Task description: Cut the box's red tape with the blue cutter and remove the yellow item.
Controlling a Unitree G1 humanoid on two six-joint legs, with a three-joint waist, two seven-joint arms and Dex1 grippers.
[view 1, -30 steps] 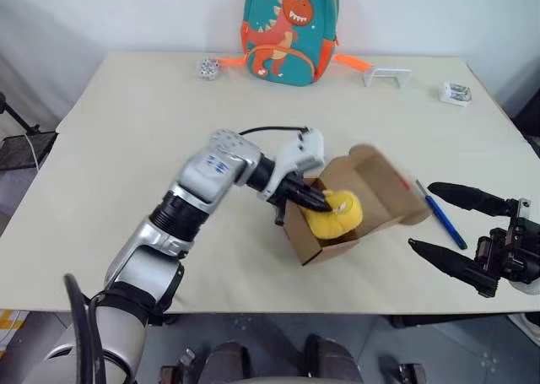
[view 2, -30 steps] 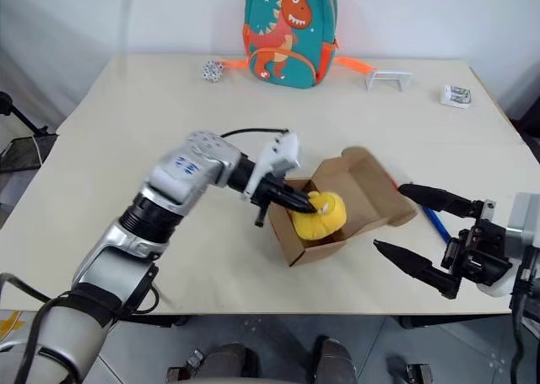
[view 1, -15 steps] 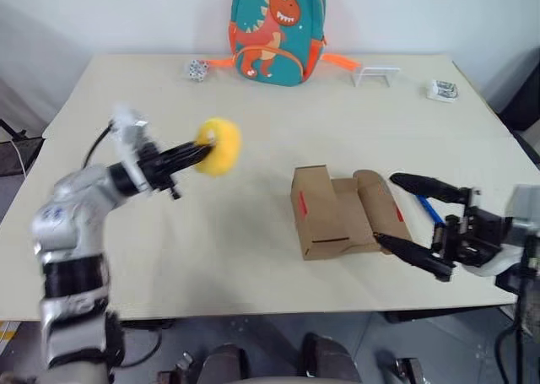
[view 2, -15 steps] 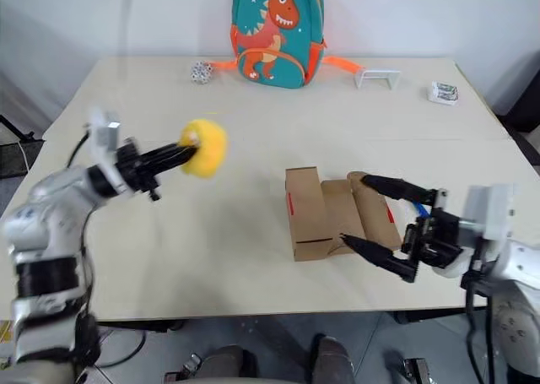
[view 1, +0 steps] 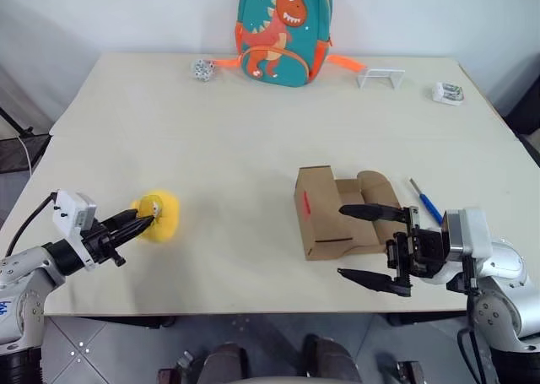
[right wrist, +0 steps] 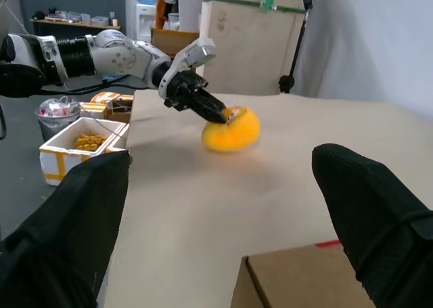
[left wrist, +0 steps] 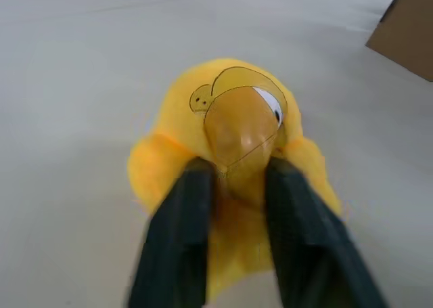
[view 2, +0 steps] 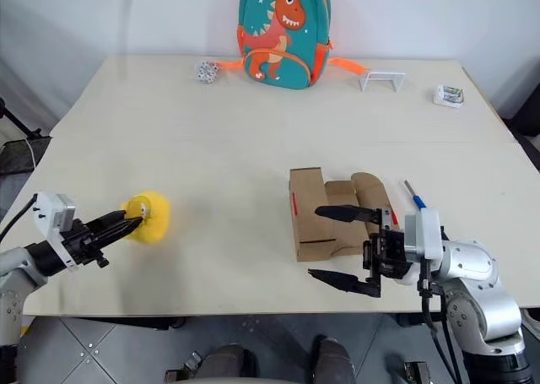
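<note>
At the near edge of the desk (view 1: 253, 131) the right gripper (view 1: 364, 243) hangs just in front of the box (view 1: 325, 215), its two black fingers (view 1: 371, 211) spread wide with nothing between them, one lying over the carton's near side and the other out over bare desk. The box rests on the desk with its flaps folded out toward the right, and a strip of the red tape (view 1: 305, 203) shows on its left panel. Just beyond the flaps, to the right, the blue cutter (view 1: 424, 201) lies flat on the desk, apart from the fingers. Well off to the left, near the front left corner, the left gripper (view 1: 141, 222) points at the yellow item (view 1: 159, 216), which sits on the desk; in the left wrist view the two fingers (left wrist: 179, 244) flank the toy's lower part, partly parted and touching its plush, orange face (left wrist: 240, 128) up. At the far edge stand a dinosaur backpack (view 1: 285, 31), a small patterned ball (view 1: 202, 69), a white bracket (view 1: 380, 77) and a small white packet (view 1: 447, 92).
</note>
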